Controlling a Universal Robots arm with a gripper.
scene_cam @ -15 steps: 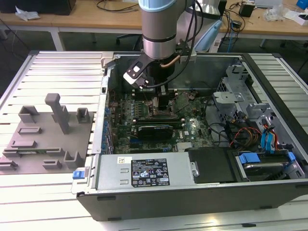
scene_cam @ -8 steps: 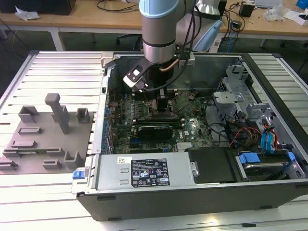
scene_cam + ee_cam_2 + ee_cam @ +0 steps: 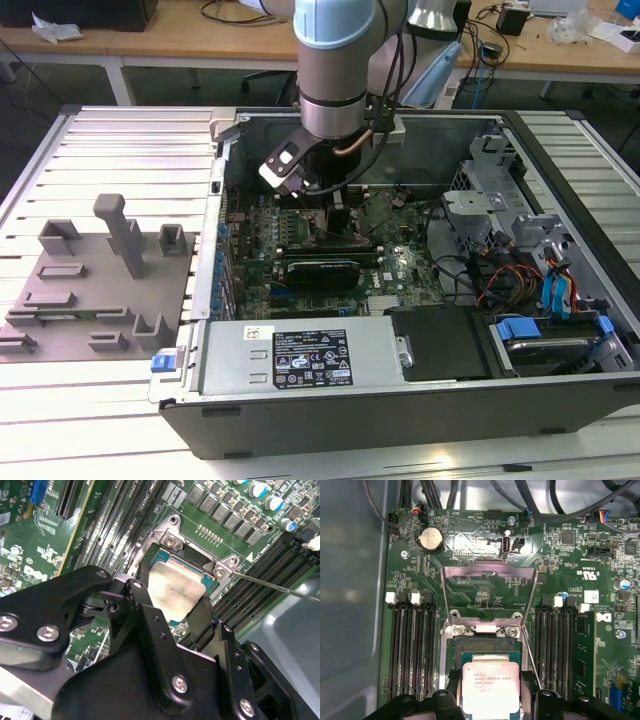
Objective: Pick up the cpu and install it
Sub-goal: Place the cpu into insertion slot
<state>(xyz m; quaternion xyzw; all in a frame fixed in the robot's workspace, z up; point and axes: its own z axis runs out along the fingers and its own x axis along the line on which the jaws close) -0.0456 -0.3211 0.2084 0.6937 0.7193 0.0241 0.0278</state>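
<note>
The cpu (image 3: 176, 591) is a small square chip with a pale silvery top, and in both wrist views it lies between my fingers. In the first wrist view the cpu (image 3: 490, 692) hangs low over the dark square socket (image 3: 487, 646) of the green motherboard, slightly offset from it. My gripper (image 3: 167, 605) is shut on the cpu, one black finger at each opposite edge. The socket's metal load plate (image 3: 490, 570) is flipped open beyond it. In the exterior view my gripper (image 3: 335, 208) reaches down into the open computer case, over the board's middle.
A thin socket lever (image 3: 280, 587) sticks out beside the socket. Memory slots (image 3: 410, 650) flank it on both sides. A black expansion card (image 3: 320, 270), the case's power supply (image 3: 300, 358) and drive cables (image 3: 520, 280) surround the work area. A grey tray (image 3: 60, 300) with blocks lies at the exterior view's left.
</note>
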